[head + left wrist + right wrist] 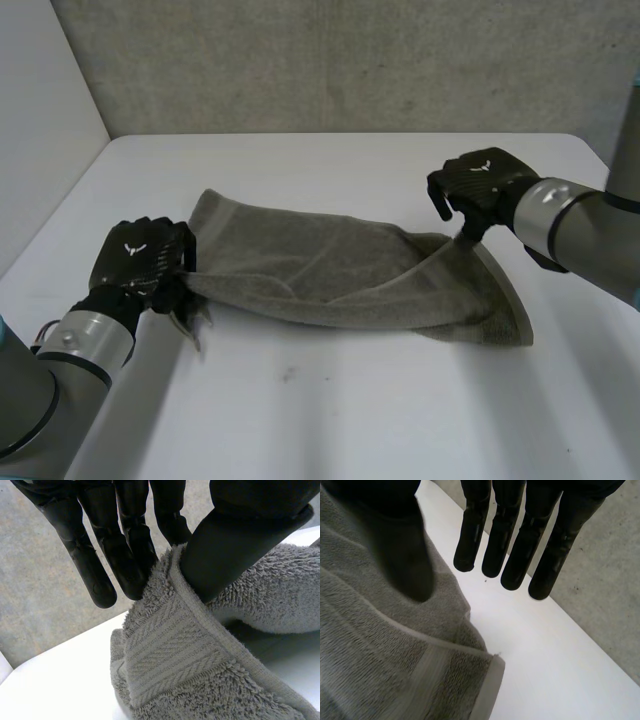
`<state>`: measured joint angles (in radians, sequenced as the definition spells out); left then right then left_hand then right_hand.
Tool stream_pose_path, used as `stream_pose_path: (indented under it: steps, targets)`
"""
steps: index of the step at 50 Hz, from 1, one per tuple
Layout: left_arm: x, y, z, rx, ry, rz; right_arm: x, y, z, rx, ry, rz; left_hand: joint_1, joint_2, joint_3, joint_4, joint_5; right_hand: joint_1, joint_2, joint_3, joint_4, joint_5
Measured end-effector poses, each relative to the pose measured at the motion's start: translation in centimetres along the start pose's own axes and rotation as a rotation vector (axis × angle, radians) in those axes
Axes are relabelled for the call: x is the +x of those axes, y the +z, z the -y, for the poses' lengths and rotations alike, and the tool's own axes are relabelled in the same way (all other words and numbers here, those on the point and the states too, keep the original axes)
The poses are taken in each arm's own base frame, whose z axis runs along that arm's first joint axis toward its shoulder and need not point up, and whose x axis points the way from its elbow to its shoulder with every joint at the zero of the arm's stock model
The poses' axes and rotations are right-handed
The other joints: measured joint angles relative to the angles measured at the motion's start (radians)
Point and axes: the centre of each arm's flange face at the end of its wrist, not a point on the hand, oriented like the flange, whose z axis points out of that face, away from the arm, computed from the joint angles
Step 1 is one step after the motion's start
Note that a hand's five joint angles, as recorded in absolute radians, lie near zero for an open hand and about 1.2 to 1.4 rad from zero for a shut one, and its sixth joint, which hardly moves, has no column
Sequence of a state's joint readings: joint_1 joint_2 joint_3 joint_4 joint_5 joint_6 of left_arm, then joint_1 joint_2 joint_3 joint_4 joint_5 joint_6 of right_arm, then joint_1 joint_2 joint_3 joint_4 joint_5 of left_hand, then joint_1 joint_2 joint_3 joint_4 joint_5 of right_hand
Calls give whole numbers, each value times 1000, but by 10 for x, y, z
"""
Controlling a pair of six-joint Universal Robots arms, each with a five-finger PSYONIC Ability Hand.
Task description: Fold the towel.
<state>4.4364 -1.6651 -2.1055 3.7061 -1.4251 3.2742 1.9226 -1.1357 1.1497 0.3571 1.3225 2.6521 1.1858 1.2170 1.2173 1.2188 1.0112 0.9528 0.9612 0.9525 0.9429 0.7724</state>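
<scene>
Concrete wall (350, 60) is seen behind a white table (400, 420), across the middle of which one grey towel (320, 265) is stretched from near the left edge toward the right edge. The left end of the towel is clamped by the left hand (140, 258): the hemmed edge is pinched between the left thumb (225, 555) and the straight left fingers (100, 565). Near the right end, the cloth lies on the table below the right hand (482, 185). The right thumb (405, 555) hangs in the air above the cloth and the right fingers (520, 550) are held straight over bare table, so no pinch is judged from the open hand. The step in hand is judged to be the first fold, with one point gripped and the middle sagging onto the table. The next move probably calls for the right hand to grasp the towel near its right end, before both held points are carried together across the towel and laid level on the opposite edge, without slack being dragged. Counted: one towel, two hands, one table.
</scene>
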Motion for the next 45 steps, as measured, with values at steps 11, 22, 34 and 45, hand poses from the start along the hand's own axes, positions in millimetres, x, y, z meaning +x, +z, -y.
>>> stream_pose_path:
  steps: [11, 22, 34, 45]
  targets:
    - [0, -3, 1, 3, 1, 0, -5, 36, -2, -3, -30, -5, 0, 0, 0, 0, 0, -460, -466, -454, -443, -476]
    - [0, -4, 4, 14, 3, 2, -10, 65, -34, -146, -136, -25, 0, 0, 0, 0, 0, -470, -466, -459, -455, -490]
    - [0, -4, 5, 18, 2, 2, -17, 91, -65, -212, -230, -4, 0, 0, 0, 0, 0, -469, -466, -459, -454, -479]
    - [-1, -3, 5, 18, 2, 7, -19, 100, -78, -243, -231, -12, 0, 0, 0, 0, 0, -93, -109, -93, -85, -87]
